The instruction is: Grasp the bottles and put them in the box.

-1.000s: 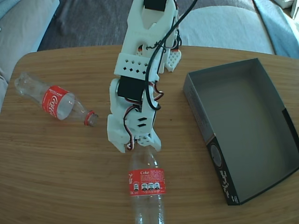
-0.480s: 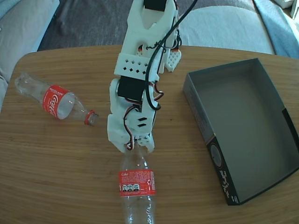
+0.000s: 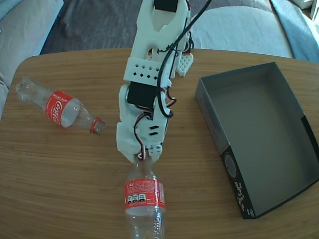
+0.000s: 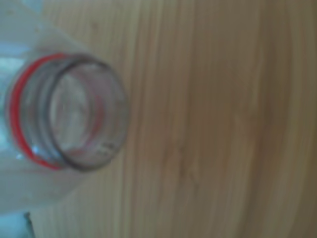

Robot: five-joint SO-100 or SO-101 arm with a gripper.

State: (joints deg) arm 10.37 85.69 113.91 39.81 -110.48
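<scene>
Bottles first: one clear plastic cola bottle with a red wrap label [image 3: 143,194] sits at the near edge of the oval wooden table [image 3: 60,169], neck pointing up at my white two-finger gripper [image 3: 144,158]. The left part of the wrist view is taken up by its open mouth and red neck ring [image 4: 74,111] (blurry, very close). I honestly can't tell whether the claw is pinching the neck or spread around it. The second clear cola bottle [image 3: 59,108] lies on its side near the left edge. The shallow grey-lined cardboard box with black outer side [image 3: 234,169] sits by the right edge, nothing in it.
</scene>
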